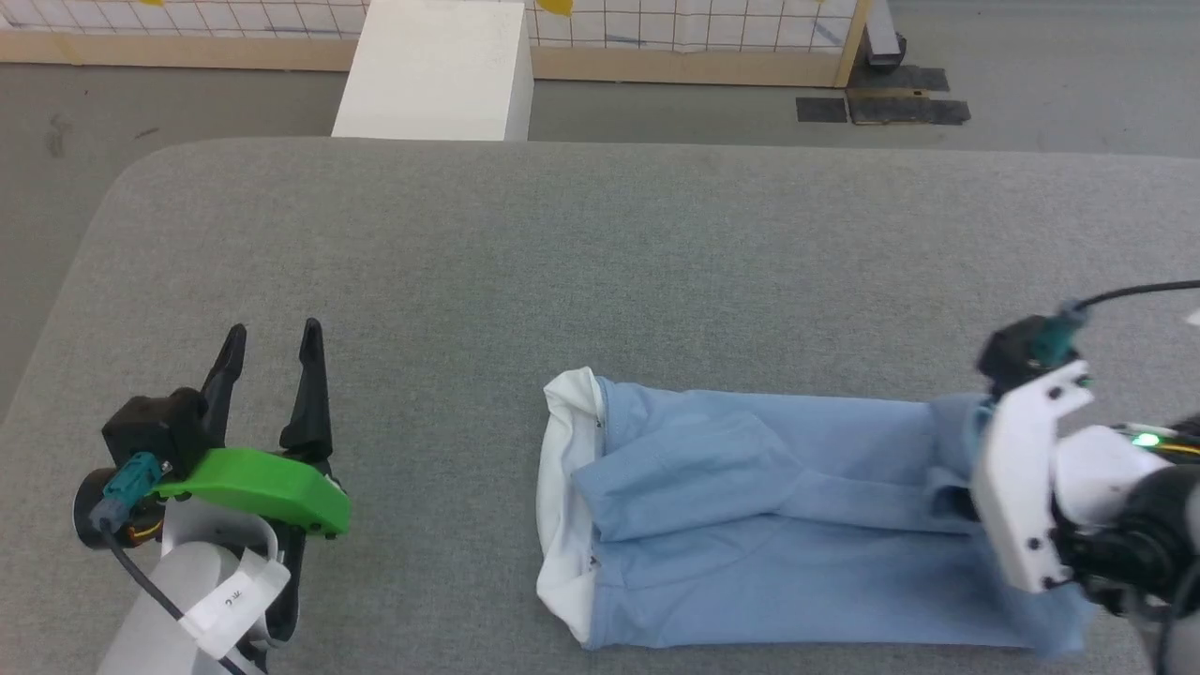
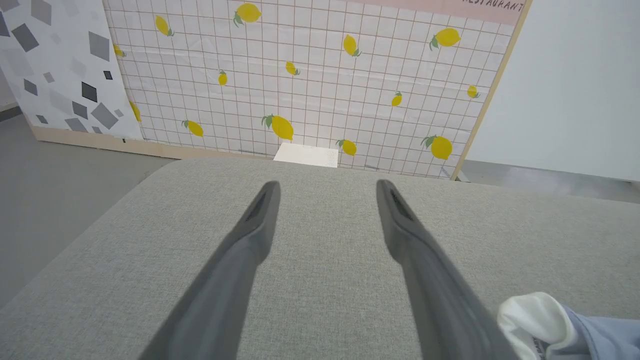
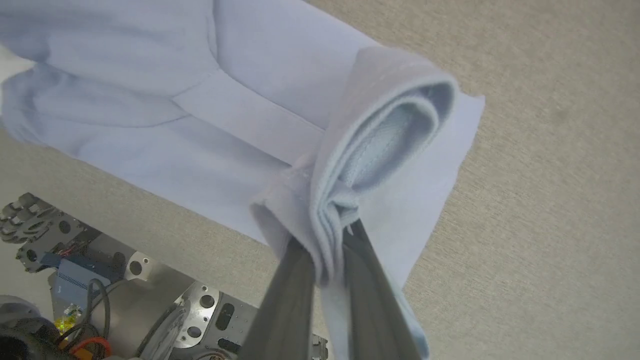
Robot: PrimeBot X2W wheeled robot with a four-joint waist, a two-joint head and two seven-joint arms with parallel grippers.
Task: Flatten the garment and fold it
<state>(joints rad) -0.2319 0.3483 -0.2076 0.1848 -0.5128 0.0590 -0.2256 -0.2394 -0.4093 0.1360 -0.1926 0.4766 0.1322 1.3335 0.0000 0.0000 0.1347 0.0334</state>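
Here our right pincer (image 3: 330, 245) is clamped on the bunched right end of the garment (image 1: 750, 544), a narrow strip on the grey surface (image 1: 562, 253) — we judge a crosswise fold is in hand. Next: carry that end toward the white collar (image 1: 562, 487); our left pincer (image 1: 273, 328) waits, spread apart.

The garment (image 1: 750, 525) lies folded on the table (image 1: 469, 234), left gripper (image 1: 274, 328) with fingers spread.

Left pincer (image 1: 274, 328) wide apart, right pincer (image 3: 327, 240) clamped tight.
The left arm sits low at the left, its two dark fingers spread and pointing forward with nothing between them. At the far right, the other arm's fingers pinch a bunched fold of the garment (image 3: 240, 60).
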